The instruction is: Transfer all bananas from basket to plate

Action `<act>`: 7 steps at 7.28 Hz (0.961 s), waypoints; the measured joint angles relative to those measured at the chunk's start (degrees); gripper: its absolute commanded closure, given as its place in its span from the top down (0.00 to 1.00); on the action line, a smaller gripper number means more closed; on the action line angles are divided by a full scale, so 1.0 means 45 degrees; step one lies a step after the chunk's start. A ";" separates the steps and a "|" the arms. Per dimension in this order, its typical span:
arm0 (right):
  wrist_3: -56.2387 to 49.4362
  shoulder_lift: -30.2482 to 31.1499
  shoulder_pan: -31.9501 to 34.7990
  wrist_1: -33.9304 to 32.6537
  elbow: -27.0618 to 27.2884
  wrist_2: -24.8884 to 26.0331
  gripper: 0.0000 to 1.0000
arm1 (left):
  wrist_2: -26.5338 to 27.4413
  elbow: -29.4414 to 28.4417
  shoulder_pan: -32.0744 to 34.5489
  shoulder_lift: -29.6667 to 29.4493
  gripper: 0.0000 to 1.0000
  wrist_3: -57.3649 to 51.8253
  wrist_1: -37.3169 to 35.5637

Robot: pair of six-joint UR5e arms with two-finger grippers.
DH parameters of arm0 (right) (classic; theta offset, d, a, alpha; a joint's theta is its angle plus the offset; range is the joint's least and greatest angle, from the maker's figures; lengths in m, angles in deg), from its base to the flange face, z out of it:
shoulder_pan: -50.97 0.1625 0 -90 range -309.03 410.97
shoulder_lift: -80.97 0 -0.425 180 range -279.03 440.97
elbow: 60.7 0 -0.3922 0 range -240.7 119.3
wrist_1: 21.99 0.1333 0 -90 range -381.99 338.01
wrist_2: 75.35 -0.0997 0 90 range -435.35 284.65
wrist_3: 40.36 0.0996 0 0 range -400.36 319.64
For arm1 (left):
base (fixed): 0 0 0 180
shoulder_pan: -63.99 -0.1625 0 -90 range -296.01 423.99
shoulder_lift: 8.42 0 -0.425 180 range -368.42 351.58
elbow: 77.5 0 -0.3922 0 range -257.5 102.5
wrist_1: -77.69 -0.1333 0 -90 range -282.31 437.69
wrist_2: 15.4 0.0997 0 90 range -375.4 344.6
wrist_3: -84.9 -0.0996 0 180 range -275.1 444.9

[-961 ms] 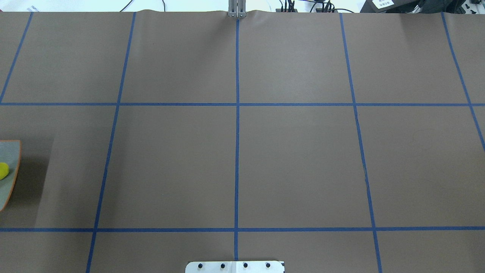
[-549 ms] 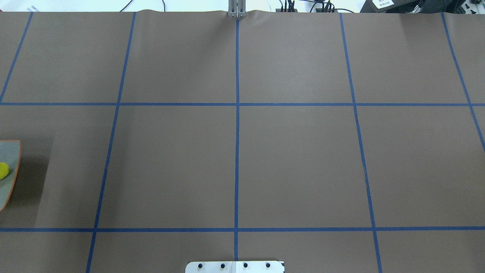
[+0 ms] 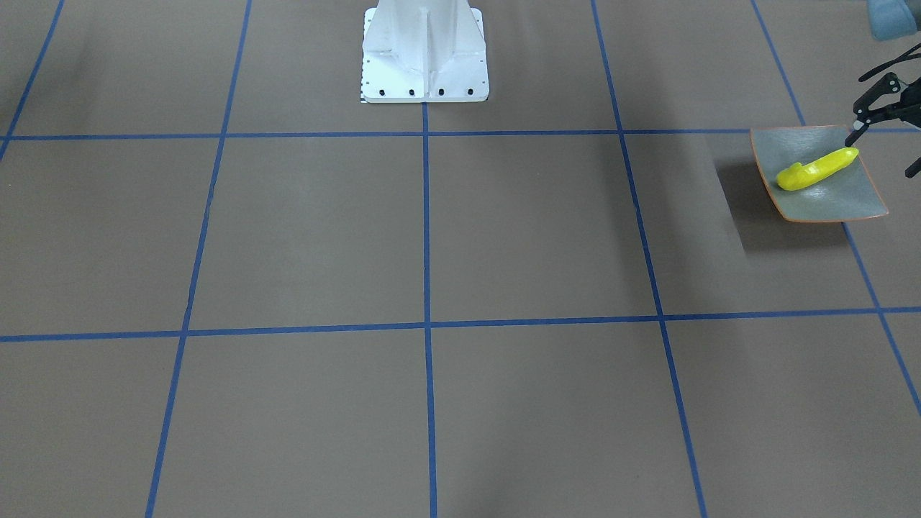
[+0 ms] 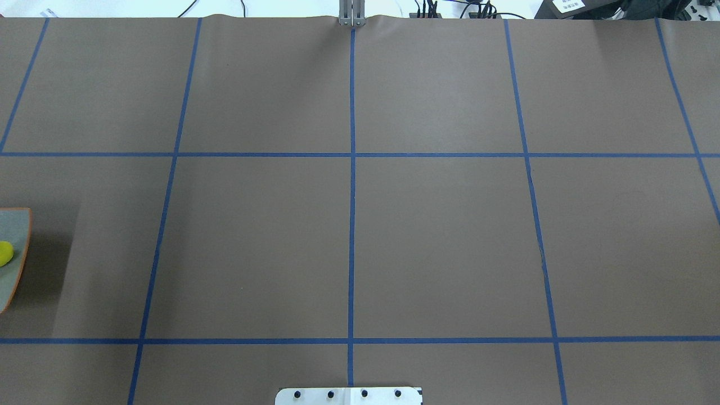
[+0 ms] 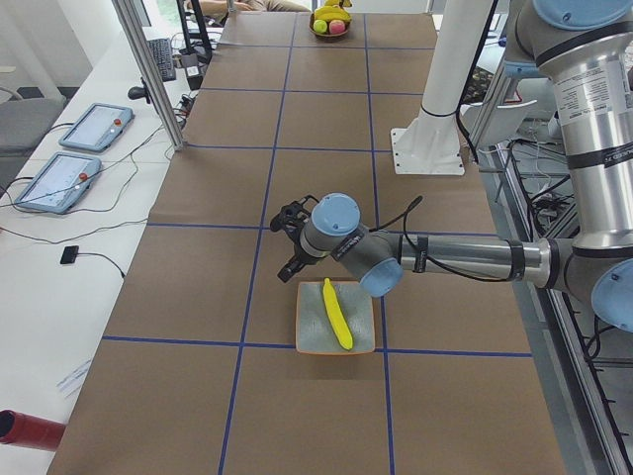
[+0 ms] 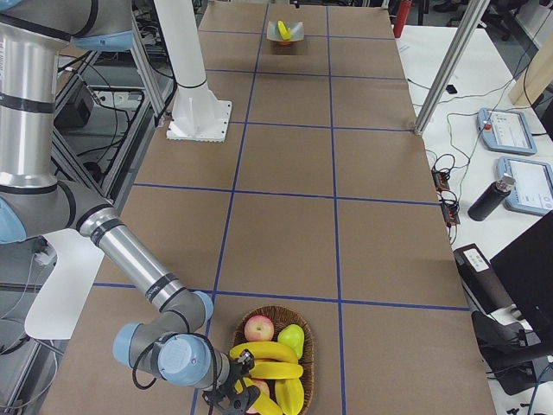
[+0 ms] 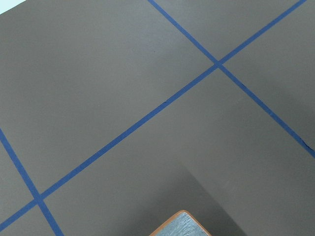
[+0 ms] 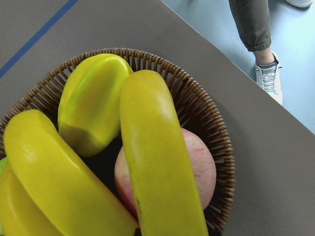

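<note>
One yellow banana (image 3: 817,169) lies on the grey-green plate (image 3: 835,201) with the orange rim, at the table's end on my left; it also shows in the exterior left view as banana (image 5: 336,315) on plate (image 5: 312,341). My left gripper (image 3: 883,155) hovers open and empty just beyond the plate's back corner. At the other end, three bananas (image 6: 263,353) lie in the wicker basket (image 6: 308,346). My right gripper (image 6: 233,399) is low at the basket's near side, and it is closing. The right wrist view looks down on a banana (image 8: 157,162) from close by.
The basket also holds a red apple (image 6: 257,328) and a yellow-green fruit (image 8: 91,108). The white robot base (image 3: 424,57) stands mid-table at the robot's side. A person's leg and shoe (image 8: 268,73) are on the floor beside the basket end.
</note>
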 measured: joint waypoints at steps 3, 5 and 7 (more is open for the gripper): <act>-0.0265 0.0020 0.0280 0.0003 0.1626 0.0173 0.00 | -0.0077 -0.0101 -0.0016 0.0171 1.00 0.0004 -0.0018; -0.0360 -0.0089 0.0376 -0.0003 0.2750 0.0911 0.00 | -0.0121 -0.0172 -0.0034 0.0196 1.00 0.0091 -0.0079; -0.0405 -0.0282 -0.0465 -0.0012 0.4352 0.1270 0.00 | -0.0133 -0.0176 -0.0079 0.0036 1.00 0.0382 -0.0103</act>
